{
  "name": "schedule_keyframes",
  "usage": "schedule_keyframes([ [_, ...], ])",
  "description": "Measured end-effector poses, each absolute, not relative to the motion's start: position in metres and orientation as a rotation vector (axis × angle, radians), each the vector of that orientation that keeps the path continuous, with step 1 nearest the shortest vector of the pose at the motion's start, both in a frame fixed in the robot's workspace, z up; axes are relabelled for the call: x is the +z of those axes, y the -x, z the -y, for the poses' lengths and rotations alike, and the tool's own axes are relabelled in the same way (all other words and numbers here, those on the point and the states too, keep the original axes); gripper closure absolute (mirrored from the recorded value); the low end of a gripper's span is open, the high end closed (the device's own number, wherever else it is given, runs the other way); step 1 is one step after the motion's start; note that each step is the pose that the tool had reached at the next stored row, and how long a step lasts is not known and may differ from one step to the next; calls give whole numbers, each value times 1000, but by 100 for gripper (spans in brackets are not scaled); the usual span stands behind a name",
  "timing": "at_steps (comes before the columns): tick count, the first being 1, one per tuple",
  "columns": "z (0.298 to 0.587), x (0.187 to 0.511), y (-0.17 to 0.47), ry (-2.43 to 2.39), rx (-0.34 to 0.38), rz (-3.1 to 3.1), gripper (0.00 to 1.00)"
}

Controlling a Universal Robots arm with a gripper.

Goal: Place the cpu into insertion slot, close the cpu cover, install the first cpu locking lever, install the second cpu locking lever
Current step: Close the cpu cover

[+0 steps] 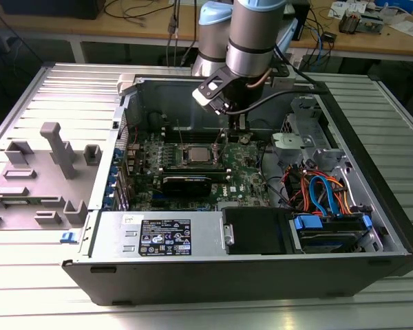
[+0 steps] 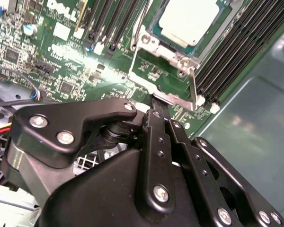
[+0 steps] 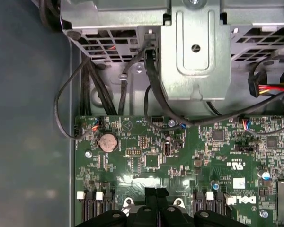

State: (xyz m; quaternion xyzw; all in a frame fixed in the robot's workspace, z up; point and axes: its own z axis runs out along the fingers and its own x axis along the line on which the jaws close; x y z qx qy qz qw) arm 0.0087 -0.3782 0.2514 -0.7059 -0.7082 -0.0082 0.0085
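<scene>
The cpu point(image 2: 187, 21) lies in the insertion slot point(image 1: 196, 154), its pale silver top showing through the window of the cpu cover point(image 2: 149, 45), which lies flat around it. A silvery locking lever point(image 2: 194, 85) juts out at the slot's corner. A bent metal bar runs from it along the slot's edge. My gripper point(image 2: 158, 109) is low over the board beside that edge, fingers together and tips right at the bar. They don't pinch it. In the exterior view the gripper point(image 1: 238, 127) hangs just to the slot's right. The fingers point(image 3: 151, 198) also show in the first wrist view.
Long black memory slots point(image 2: 236, 42) flank the slot. A black expansion card point(image 1: 186, 184) lies in front of it. A metal drive cage point(image 3: 194, 47) and cables point(image 1: 316, 189) fill the case's right side. A grey fixture point(image 1: 48, 165) stands outside on the exterior view's left.
</scene>
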Motion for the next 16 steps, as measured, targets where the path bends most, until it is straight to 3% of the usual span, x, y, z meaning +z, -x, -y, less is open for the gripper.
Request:
schedule_keyframes([
  [16,378,252,4,2206,-26,2213,89],
])
